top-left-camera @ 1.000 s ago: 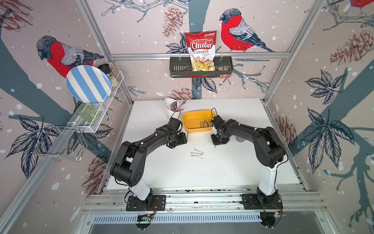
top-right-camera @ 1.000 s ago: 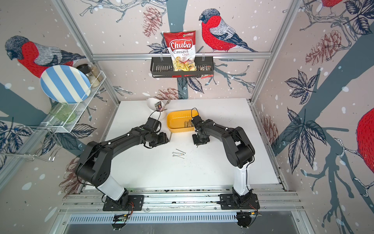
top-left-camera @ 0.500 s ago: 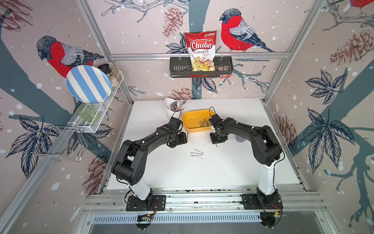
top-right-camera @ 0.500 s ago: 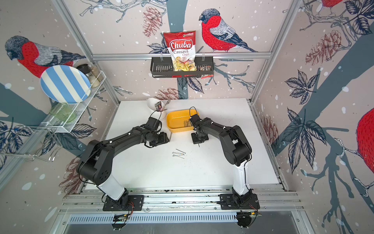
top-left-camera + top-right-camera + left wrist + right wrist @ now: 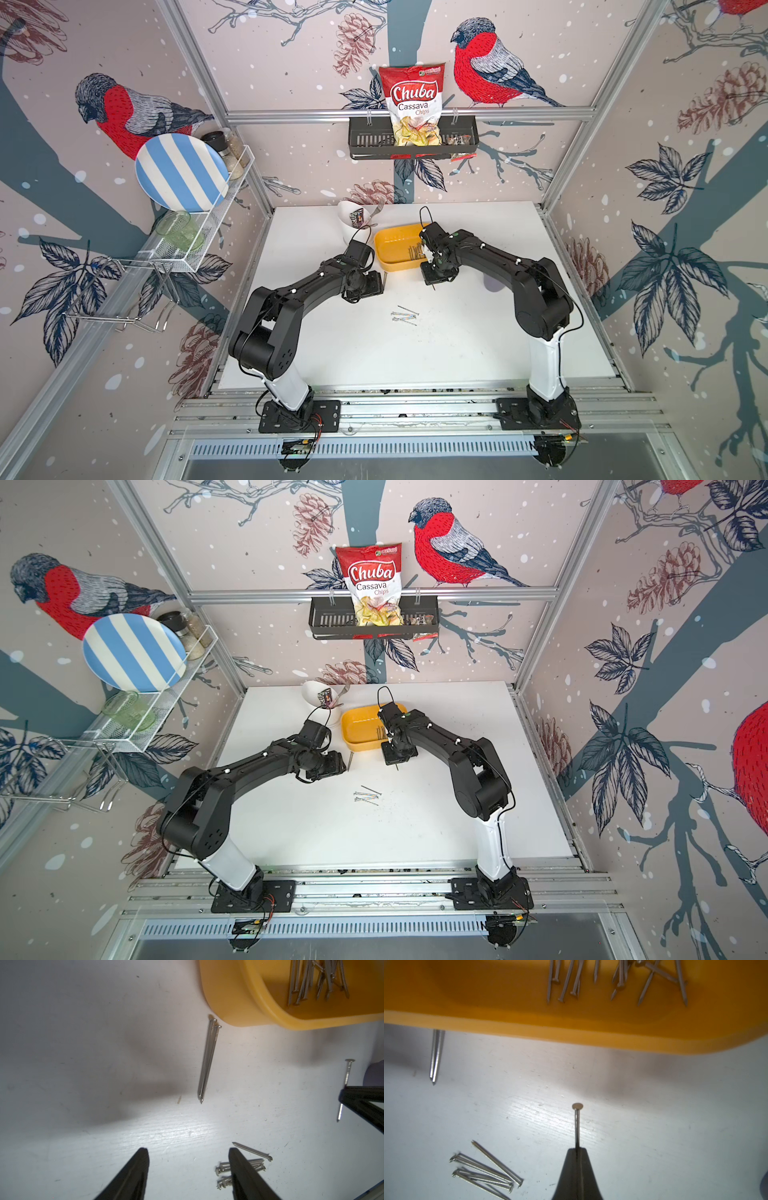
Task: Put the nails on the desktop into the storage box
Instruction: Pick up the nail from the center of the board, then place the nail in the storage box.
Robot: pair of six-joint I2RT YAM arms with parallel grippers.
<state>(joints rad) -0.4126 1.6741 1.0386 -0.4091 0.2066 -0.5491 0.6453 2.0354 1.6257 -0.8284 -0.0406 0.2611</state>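
Observation:
The yellow storage box stands at the back middle of the white desktop, with several nails lying inside it. My right gripper is shut on one nail just in front of the box's near wall, and the nail's head points at the box. My left gripper is open and holds nothing. Beyond its fingers, two nails lie side by side against the box. A loose cluster of several nails lies mid-table between the arms.
A white cup with forks stands left of the box. On the back wall hangs a black basket holding a chips bag. A wire rack with a striped plate sits on the left wall. Aluminium rails edge the table.
My right gripper has shut on a nail and shifted slightly left, towards the box. The left arm has barely moved and its jaws stay open.

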